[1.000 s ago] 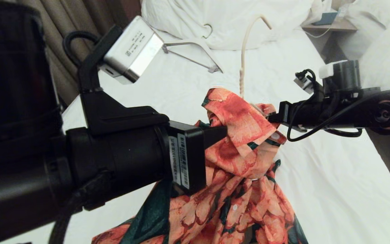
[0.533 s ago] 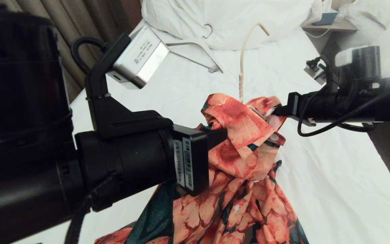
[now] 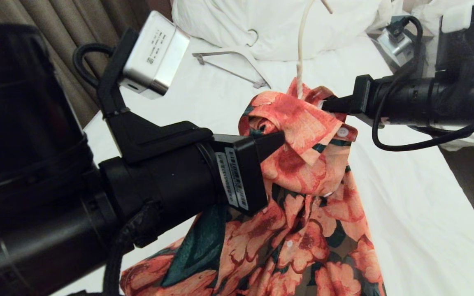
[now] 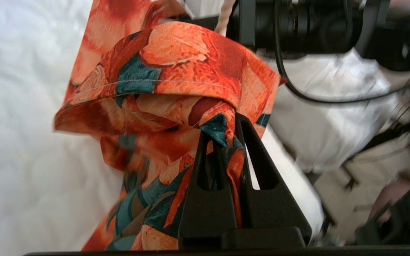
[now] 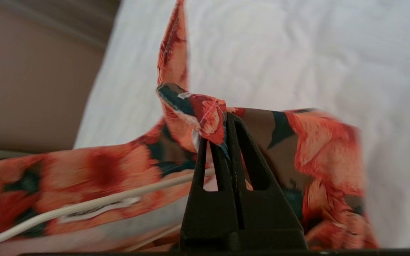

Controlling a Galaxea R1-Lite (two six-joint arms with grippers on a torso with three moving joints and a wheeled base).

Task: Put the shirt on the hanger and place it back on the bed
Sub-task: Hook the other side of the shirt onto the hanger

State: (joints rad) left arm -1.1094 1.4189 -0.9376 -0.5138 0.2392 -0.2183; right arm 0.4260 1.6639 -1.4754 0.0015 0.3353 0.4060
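Observation:
The coral-flowered shirt (image 3: 303,197) hangs bunched above the white bed (image 3: 405,197), lifted at its collar by both grippers. My left gripper (image 3: 280,139) is shut on a fold at the collar's left side, the cloth pinched between its black fingers (image 4: 258,160). My right gripper (image 3: 325,105) is shut on the collar's right side (image 5: 205,117). The thin cream wire hanger (image 3: 300,49) rises out of the collar between them, its hook at the picture's top edge. Its wire (image 5: 84,206) runs inside the shirt (image 5: 315,142) in the right wrist view.
A thicker pale hanger with a grey bar (image 3: 237,68) lies on the sheet in front of the big white pillow (image 3: 270,24). Curtains (image 3: 56,24) hang past the bed's left edge. My right arm (image 4: 315,25) crosses just beyond the shirt collar (image 4: 176,71).
The right gripper has lifted the shirt higher. The right gripper rose and the collar with it. The hanger's hook has climbed to the picture's top edge.

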